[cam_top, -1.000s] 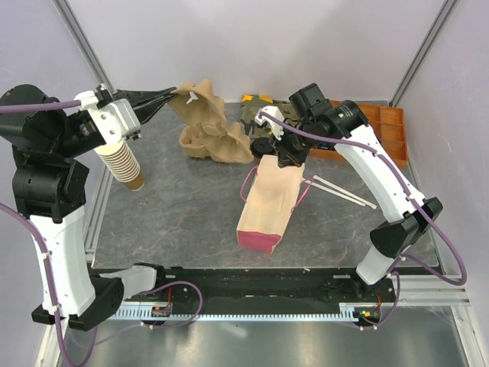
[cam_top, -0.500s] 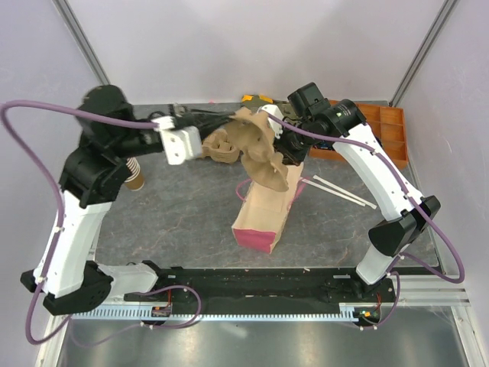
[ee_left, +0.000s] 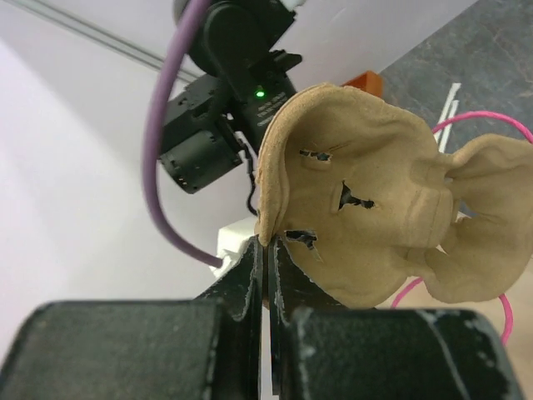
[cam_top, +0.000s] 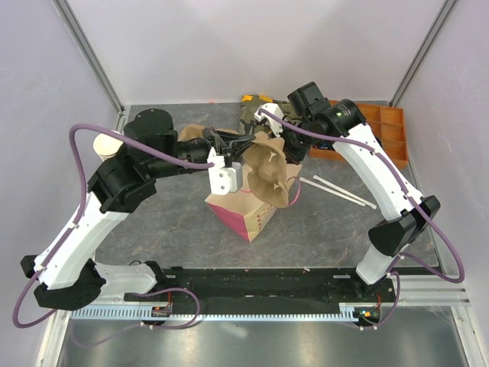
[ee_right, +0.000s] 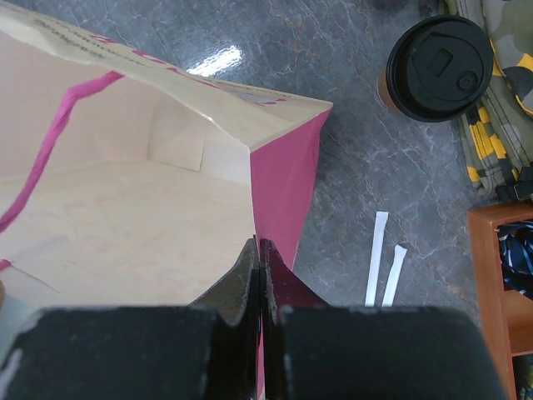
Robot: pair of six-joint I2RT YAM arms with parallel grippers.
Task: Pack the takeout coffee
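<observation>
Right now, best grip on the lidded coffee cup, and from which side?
I'd take the takeout coffee by its tan wall just under the lid rim, from the side facing the paper bag: it stands upright, and striped fabric crowds the other side.

The left arm (cam_top: 72, 233) and right arm (cam_top: 382, 180) had white shells, black joints, looping purple cables (ee_left: 154, 158), a black left gripper (ee_left: 263, 243) and seemingly a small green light (ee_left: 260, 94).

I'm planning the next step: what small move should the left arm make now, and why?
Probably lower the cup carrier, pinched in the left pincer, into the paper bag: the right pincer holds its rim open, and the carrier hangs by the mouth.
</observation>
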